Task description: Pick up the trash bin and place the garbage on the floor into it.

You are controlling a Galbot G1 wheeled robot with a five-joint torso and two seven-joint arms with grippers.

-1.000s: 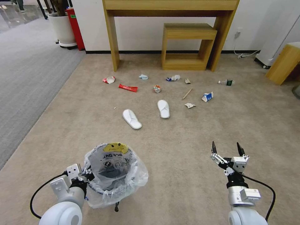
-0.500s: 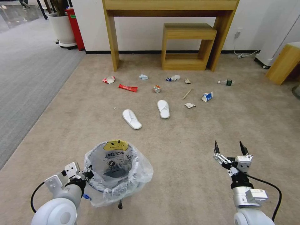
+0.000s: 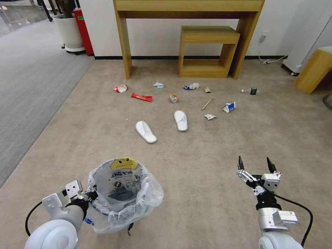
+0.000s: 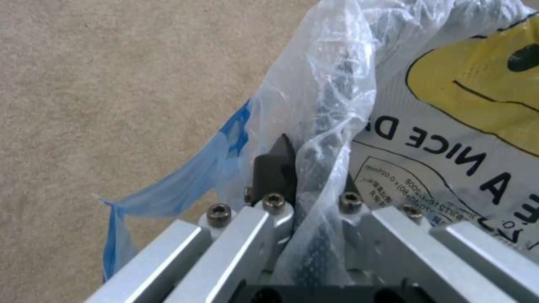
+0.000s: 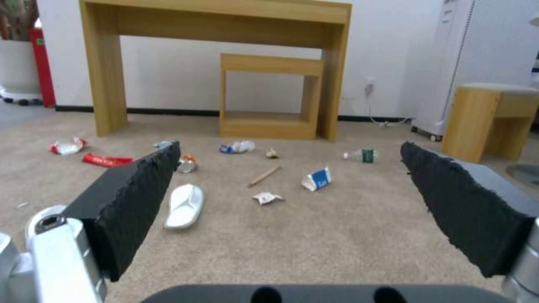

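Observation:
The trash bin [image 3: 122, 193], dark with a clear smiley-face bag [image 4: 449, 105], hangs at my near left. My left gripper [image 3: 90, 196] [image 4: 306, 168] is shut on its rim through the plastic. Open and holding nothing, my right gripper [image 3: 255, 163] [image 5: 289, 147] hovers at the near right. On the beige floor [image 3: 207, 166] ahead lies the garbage: two white slippers [image 3: 146, 131] [image 3: 181, 120], a red wrapper [image 3: 141, 97], a crushed can [image 3: 173, 98], a wooden stick [image 3: 207, 103], a blue-white carton [image 3: 229, 107] [image 5: 317, 179], crumpled paper [image 3: 210, 117] and a small bottle [image 3: 250, 91].
A wooden desk [image 3: 188, 7] with a small wooden stool [image 3: 207, 34] under it stands against the far wall. Grey ribbed carpet [image 3: 27, 86], a white plant pot [image 3: 69, 33] and a red bin [image 3: 83, 31] are at the left. A wooden side table [image 3: 313, 71] is at the right.
My left gripper and the bin have shifted a little to the left and nearer to me. The right gripper has shifted slightly to the right and up, still open.

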